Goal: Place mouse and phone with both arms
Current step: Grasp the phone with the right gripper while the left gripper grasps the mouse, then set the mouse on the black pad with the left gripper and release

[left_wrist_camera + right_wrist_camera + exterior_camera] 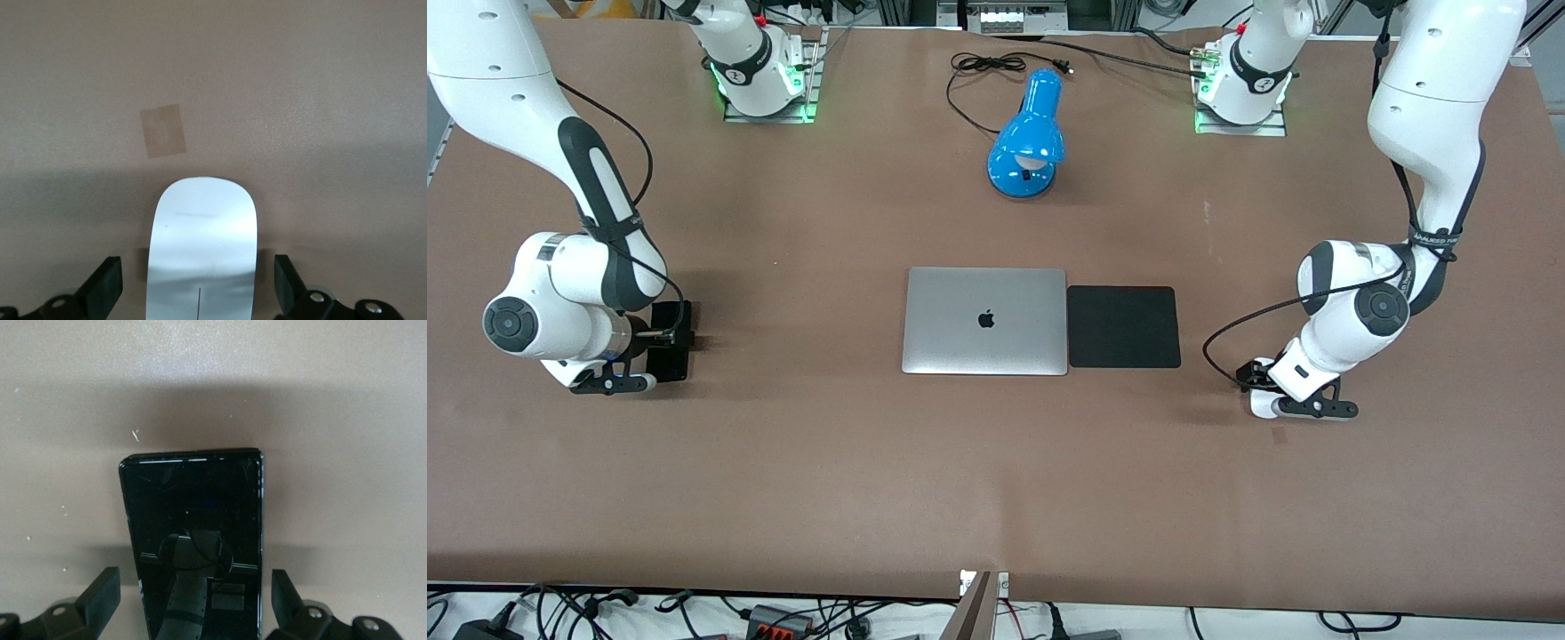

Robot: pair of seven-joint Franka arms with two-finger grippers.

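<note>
Table (996,462): mouse (202,250), phone (193,547) unheld

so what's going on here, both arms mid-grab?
Both are low at the table ends. The left tool straddles the mouse, open, fingers apart from its sides. The right tool does the same over the phone, also open. Neither item is gripped. The laptop and pad lie mid-table, the blue lamp nearer the bases.

Brown table (996,462), seemingly evenly lit
</note>
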